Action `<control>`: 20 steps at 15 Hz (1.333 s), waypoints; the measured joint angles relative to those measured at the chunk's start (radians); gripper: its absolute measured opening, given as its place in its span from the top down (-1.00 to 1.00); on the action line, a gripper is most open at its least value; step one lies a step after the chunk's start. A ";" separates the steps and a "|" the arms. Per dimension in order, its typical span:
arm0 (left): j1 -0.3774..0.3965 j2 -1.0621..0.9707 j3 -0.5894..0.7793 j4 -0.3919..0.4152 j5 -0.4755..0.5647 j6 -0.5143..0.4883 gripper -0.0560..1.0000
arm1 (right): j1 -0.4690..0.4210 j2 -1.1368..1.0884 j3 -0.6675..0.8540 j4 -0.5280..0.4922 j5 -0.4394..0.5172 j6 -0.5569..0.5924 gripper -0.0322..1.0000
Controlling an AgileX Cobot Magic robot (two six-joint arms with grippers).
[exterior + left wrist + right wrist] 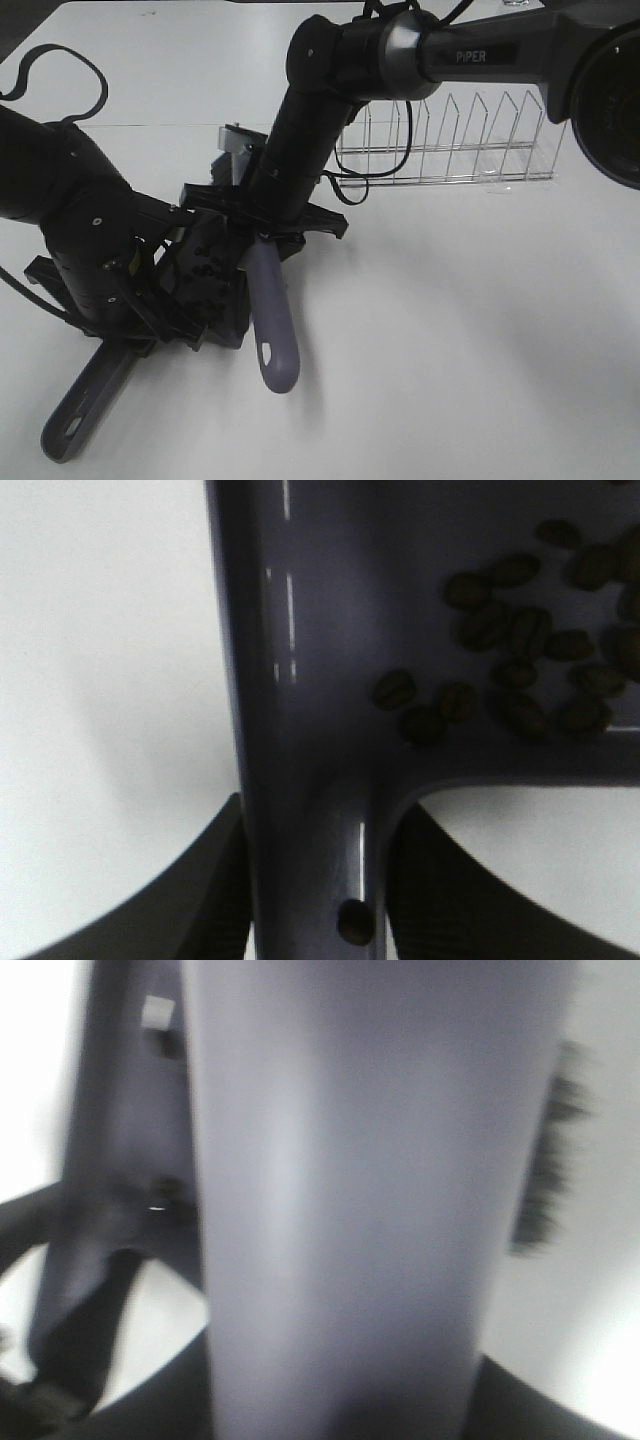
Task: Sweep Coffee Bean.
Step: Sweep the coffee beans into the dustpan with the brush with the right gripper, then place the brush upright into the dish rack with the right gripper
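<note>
The left hand (318, 890) pinches the dustpan (300, 680) by its handle, one dark finger tight against each side. The coffee beans (520, 650) lie inside the pan, just beyond that grip along the handle's line. They sit in a loose cluster against the back wall, where the handle joins. One stray bean (355, 922) sits on the handle itself, between the fingers. The beans are therefore straight ahead of the left hand, and that arm is the nearer one.

In the high view the pan handle (80, 410) runs from the lower left of the frame up toward centre left. There the pan itself is partly hidden under the two arms. The right hand (265, 235), reaching in from the upper right, is clamped on the brush (272, 325). The brush's long axis is nearly vertical in the frame, with the free end of its handle pointing to the lower centre. Its bristles (545, 1190) are hidden in the high view and only a dark blur in the right wrist view. Whether they touch the pan cannot be told.

No loose beans show on the white desk (480, 340), though the patch under the arms is out of sight. The sweeping looks close to finished, and the next move likely depends on keeping the pan level. A wire rack (450, 140) stands well apart at the upper right.
</note>
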 joint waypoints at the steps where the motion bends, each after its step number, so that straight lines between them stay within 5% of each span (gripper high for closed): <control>1: 0.000 0.000 0.000 0.001 0.000 0.006 0.24 | 0.004 0.001 -0.036 0.022 0.005 -0.013 0.36; 5: 0.000 0.000 0.000 0.006 -0.001 0.019 0.24 | 0.005 -0.015 -0.134 -0.119 0.128 -0.024 0.36; 9: 0.000 0.000 0.000 0.006 -0.004 0.019 0.24 | 0.005 -0.097 -0.141 -0.292 0.141 0.023 0.36; 17: 0.000 0.000 0.000 0.006 -0.005 0.019 0.24 | 0.005 -0.193 -0.137 -0.380 0.145 0.039 0.36; 20: 0.000 0.000 0.000 0.006 -0.005 0.019 0.24 | 0.005 -0.290 -0.029 -0.427 0.143 0.034 0.36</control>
